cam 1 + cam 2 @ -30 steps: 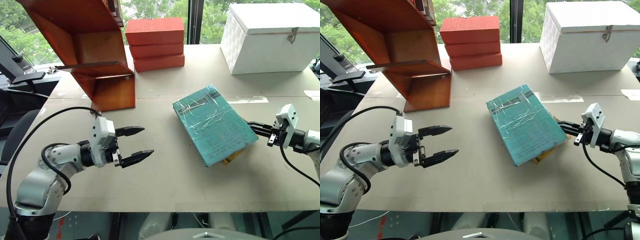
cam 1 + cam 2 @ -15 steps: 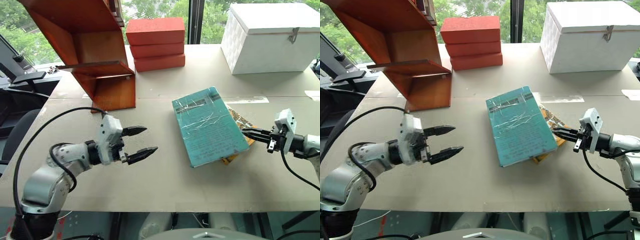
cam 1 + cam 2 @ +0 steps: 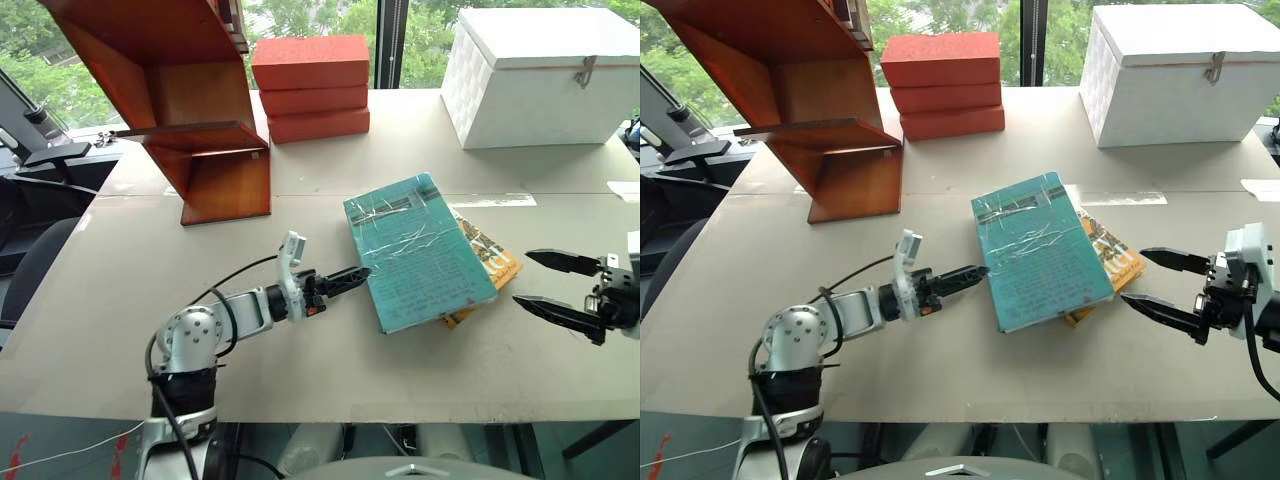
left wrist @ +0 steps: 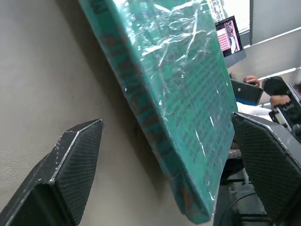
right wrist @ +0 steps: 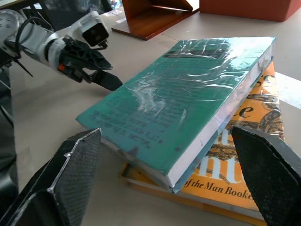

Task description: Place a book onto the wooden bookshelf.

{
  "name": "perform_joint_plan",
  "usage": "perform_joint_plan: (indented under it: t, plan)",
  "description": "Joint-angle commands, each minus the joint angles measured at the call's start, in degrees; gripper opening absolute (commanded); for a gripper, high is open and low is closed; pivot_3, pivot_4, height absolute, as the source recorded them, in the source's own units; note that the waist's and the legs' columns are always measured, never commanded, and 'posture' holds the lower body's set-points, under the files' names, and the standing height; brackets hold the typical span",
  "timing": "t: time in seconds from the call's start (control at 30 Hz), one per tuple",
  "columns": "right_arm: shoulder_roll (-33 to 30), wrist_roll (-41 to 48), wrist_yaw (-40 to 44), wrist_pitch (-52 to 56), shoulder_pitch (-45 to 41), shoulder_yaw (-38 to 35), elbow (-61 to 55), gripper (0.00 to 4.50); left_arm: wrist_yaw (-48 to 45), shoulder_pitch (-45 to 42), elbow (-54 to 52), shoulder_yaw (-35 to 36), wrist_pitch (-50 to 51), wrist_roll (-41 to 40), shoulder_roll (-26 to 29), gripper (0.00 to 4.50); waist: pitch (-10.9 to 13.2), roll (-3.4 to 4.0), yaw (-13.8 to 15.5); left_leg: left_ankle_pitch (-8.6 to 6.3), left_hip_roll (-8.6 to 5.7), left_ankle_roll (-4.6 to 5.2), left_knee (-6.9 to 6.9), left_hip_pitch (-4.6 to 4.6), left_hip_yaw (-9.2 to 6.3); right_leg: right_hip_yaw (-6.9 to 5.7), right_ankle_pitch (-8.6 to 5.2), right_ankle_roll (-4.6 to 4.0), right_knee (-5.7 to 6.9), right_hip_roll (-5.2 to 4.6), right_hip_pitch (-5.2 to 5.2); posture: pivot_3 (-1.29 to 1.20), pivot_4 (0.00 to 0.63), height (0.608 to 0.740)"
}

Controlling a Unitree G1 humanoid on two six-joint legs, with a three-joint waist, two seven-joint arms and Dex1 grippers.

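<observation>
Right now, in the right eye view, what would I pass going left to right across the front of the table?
Left gripper, open at the book's left edge → teal book → yellow-orange book poking out from under it → right gripper, open and clear of both books.

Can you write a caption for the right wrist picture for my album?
Teal book lying on a yellow-orange book, left gripper at its edge.

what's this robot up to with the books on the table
The teal book lies flat on the table, resting partly on an orange book, not yet on the wooden bookshelf. The left gripper is open at the teal book's left edge, one finger on each side. The right gripper hangs open, clear of both books.
</observation>
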Motion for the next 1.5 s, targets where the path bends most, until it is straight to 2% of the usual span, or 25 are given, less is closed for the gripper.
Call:
perform_joint_plan:
  t: [0.03,0.17,0.23,0.33,0.47,0.53,0.6,0.7,0.83,0.9,1.0,1.07,1.17,1.3,1.5]
  plan:
    - [-0.49,4.57,-1.17,2.74,3.44,-5.96,-6.32,4.45,4.27,-3.07,6.74,2.52,3.84,-3.62,-2.42,4.5,-0.02,-0.09,0.39,0.0,0.0,0.0,0.04,0.0,0.0,0.01,0.0,0.0,0.0,0.0,0.0,0.0,0.15,0.74]
    - [-0.37,8.16,-3.99,5.35,6.88,-11.85,-9.74,4.45,4.95,-7.15,15.09,1.81,4.63,-1.46,-6.0,4.5,-0.06,-0.13,1.18,0.0,-0.01,-0.01,0.11,0.01,0.11,0.09,0.02,0.04,0.01,0.0,0.02,0.0,0.15,0.74]
    - [-0.34,8.86,-4.92,5.87,7.91,-13.71,-10.46,4.5,4.34,-8.92,17.8,1.62,4.32,-0.42,-7.23,3.95,-0.08,-0.16,1.47,0.0,-0.01,-0.01,0.14,0.02,0.18,0.16,0.03,0.06,0.01,0.0,0.03,0.0,0.15,0.74]
    - [-0.04,9.07,-5.21,5.98,9.73,-15.11,-11.33,4.5,2.62,-10.84,19.93,2.01,5.11,-0.21,-8.11,2.77,-0.04,-0.24,1.63,-0.01,-0.01,-0.01,0.16,0.01,0.22,0.19,0.03,0.09,0.01,0.01,0.03,0.0,0.15,0.74]
    - [-0.05,9.56,-5.85,5.89,10.2,-15.19,-11.65,4.5,1.03,-11.67,20.94,1.96,5.65,1.03,-8.53,0.8,-0.05,-0.24,1.54,-0.01,0.0,-0.02,0.15,0.02,0.28,0.24,0.03,0.09,0.01,0.01,0.01,0.0,0.15,0.74]
    - [-0.05,9.93,-6.35,5.87,9.81,-14.88,-11.57,4.5,0.2,-11.83,20.77,2.75,4.76,0.93,-9.12,0.03,-0.05,-0.24,1.62,-0.01,0.0,-0.02,0.15,0.02,0.29,0.24,0.03,0.09,0.01,0.0,0.01,0.0,0.15,0.74]
    - [-0.17,10.05,-6.6,5.76,9.55,-14.56,-11.44,4.5,-1.37,-11.55,18.85,2.85,3.81,1.17,-8.61,0.03,-0.01,-0.31,1.58,-0.01,0.0,-0.02,0.16,0.01,0.31,0.26,0.04,0.1,0.01,0.0,0.01,0.0,0.15,0.74]
    - [-0.3,10.44,-7.04,5.6,8.46,-14.13,-10.58,4.5,-6.46,-10.37,8.94,-0.09,1.35,2.82,-5.22,0.03,0.05,-0.41,1.2,-0.01,0.01,-0.02,0.15,0.01,0.32,0.27,0.04,0.1,0.01,0.01,-0.02,0.0,0.15,0.74]
    - [0.01,10.75,-7.75,4.97,4.99,-12.76,-7.21,4.5,-16.15,-10.89,-10.7,-8.56,-9.82,12.04,4.78,0.03,0.24,-0.69,0.84,0.0,0.07,-0.03,0.11,-0.06,0.5,0.38,0.05,0.09,0.08,0.04,-0.21,0.0,0.15,0.74]
    - [0.36,11.77,-8.16,5.18,2.82,-12.27,-5.4,4.5,-16.8,-11.95,-16.34,-9.19,-15.84,16.17,7.76,0.03,0.19,-0.61,0.93,-0.09,0.12,-0.19,0.07,-0.04,0.66,0.48,0.06,0.06,0.06,0.06,-0.24,0.0,0.15,0.74]
    - [-0.61,13.91,-7.46,6.18,-2.22,-9.66,-2.34,4.5,-18.26,-16.06,-23.89,-14.94,-31.46,34.42,18.51,0.03,0.27,-0.67,1.02,-0.1,0.12,-0.2,0.05,-0.02,0.77,0.56,0.06,0.06,0.02,0.07,-0.23,0.0,0.15,0.74]
    - [-0.76,15.78,-7.82,6.88,-6.71,-7.41,-0.37,4.5,-17.05,-19.28,-24.08,-17.65,-40.53,45.36,23.2,0.03,0.36,-0.71,1.04,-0.1,0.15,-0.2,-0.01,0.02,0.85,0.63,0.07,0.05,0.02,0.11,-0.26,0.0,0.15,0.74]
    - [-0.56,18.2,-8.01,7.76,-13.28,-4.08,2.74,4.5,-13.27,-23.86,-22.59,-18.31,-47.52,56.13,26.64,0.03,0.39,-0.76,1.13,-0.05,0.18,-0.1,-0.08,-0.02,0.94,0.7,0.1,0.01,-0.06,0.13,-0.31,0.0,0.15,0.74]
    - [0.65,20.02,-8.9,8.98,-23.67,1.47,7.81,4.5,-13.97,-27.68,-21.83,-21.71,-56.29,74.19,37.31,0.03,0.48,-0.88,0.87,0.0,0.19,-0.01,-0.16,-0.07,0.99,0.72,0.11,0.02,-0.1,0.14,-0.4,0.0,0.15,0.74]
    - [4.01,20.66,-9.36,10.2,-35.72,6.71,15.06,4.5,-17.59,-27.3,-22.46,-19.53,-55.02,85.41,46.7,0.03,0.59,-1.06,0.72,0.01,0.23,0.01,-0.57,-0.09,1.11,0.77,0.11,0.02,-0.25,0.13,-0.57,0.0,0.15,0.74]
